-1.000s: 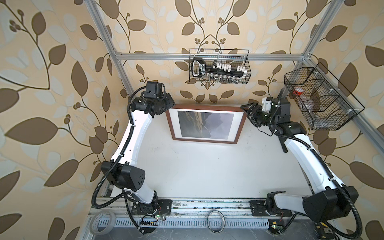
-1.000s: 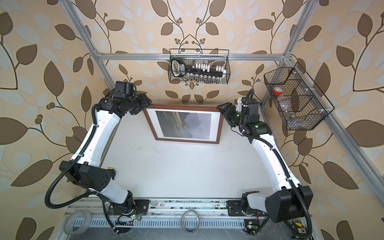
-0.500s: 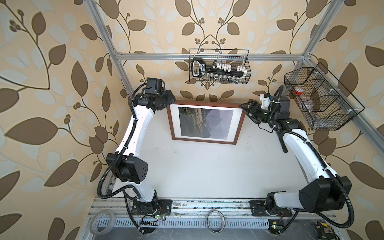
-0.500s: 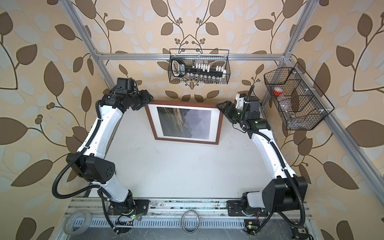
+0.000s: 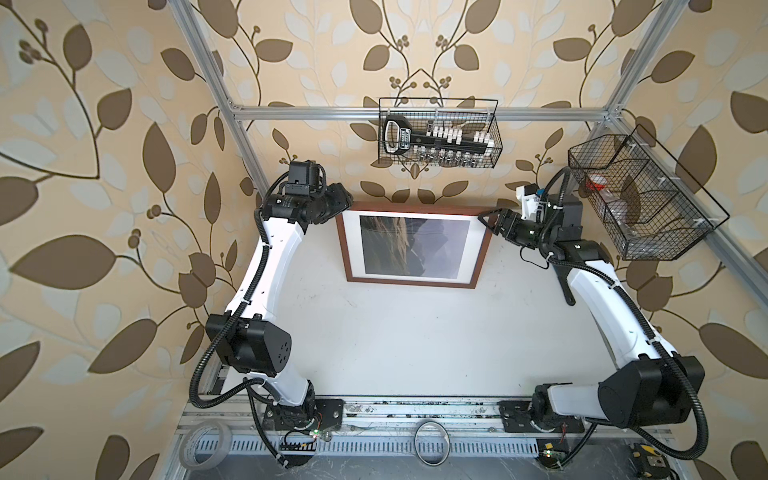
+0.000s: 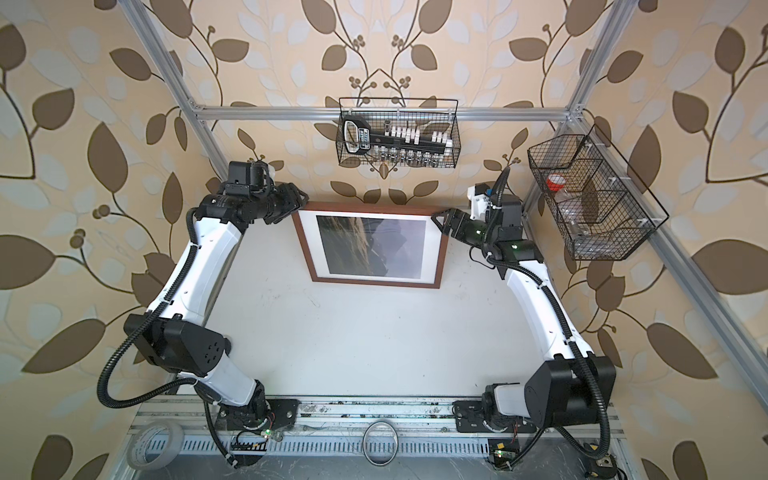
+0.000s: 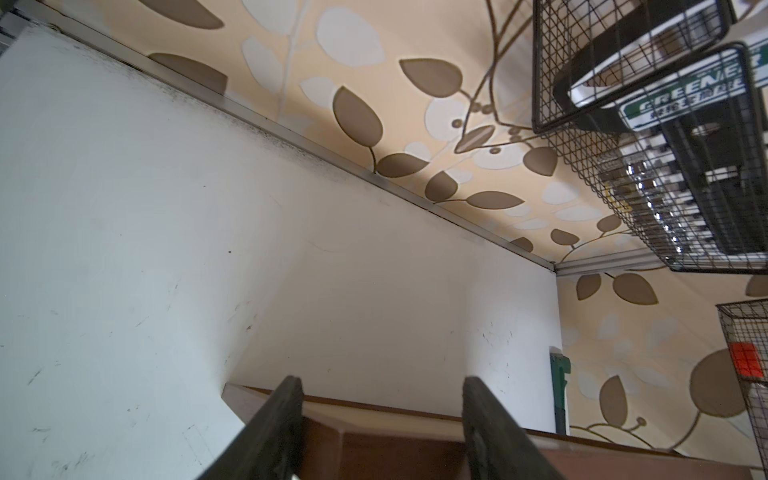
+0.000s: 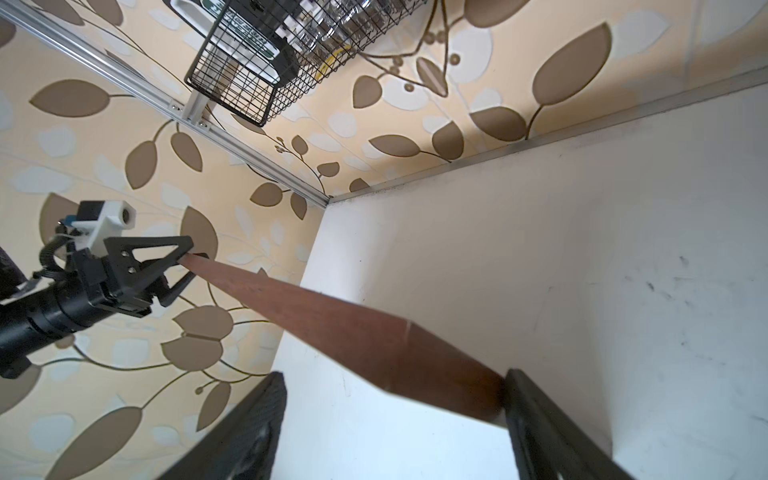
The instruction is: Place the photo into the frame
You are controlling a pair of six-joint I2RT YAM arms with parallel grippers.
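Observation:
The frame [image 5: 411, 283] [image 6: 374, 284] stands near the back wall, bottom rail on the table [image 5: 415, 345], top edge raised. Inside it sits the photo [image 5: 415, 245] [image 6: 370, 245], ringed by a white mat. My left gripper [image 5: 345, 204] [image 6: 301, 200] is shut on the top left corner; the wrist view shows that corner [image 7: 395, 449] between its fingers [image 7: 380, 386]. My right gripper [image 5: 488, 218] [image 6: 440, 218] is open at the top right corner. There the top rail [image 8: 353, 328] touches one finger [image 8: 536, 419], with a wide gap to the other. The right wrist view also shows the left gripper [image 8: 189, 259] pinching the far end.
A wire basket [image 5: 438, 137] with tools hangs on the back wall just above the frame. A second wire basket [image 5: 640, 199] hangs on the right wall beside my right wrist. A tape roll [image 5: 205, 446] and a ring [image 5: 432, 444] lie by the front rail.
The frame has stayed in about the same place. The right gripper's jaws have spread apart and no longer clamp the rail.

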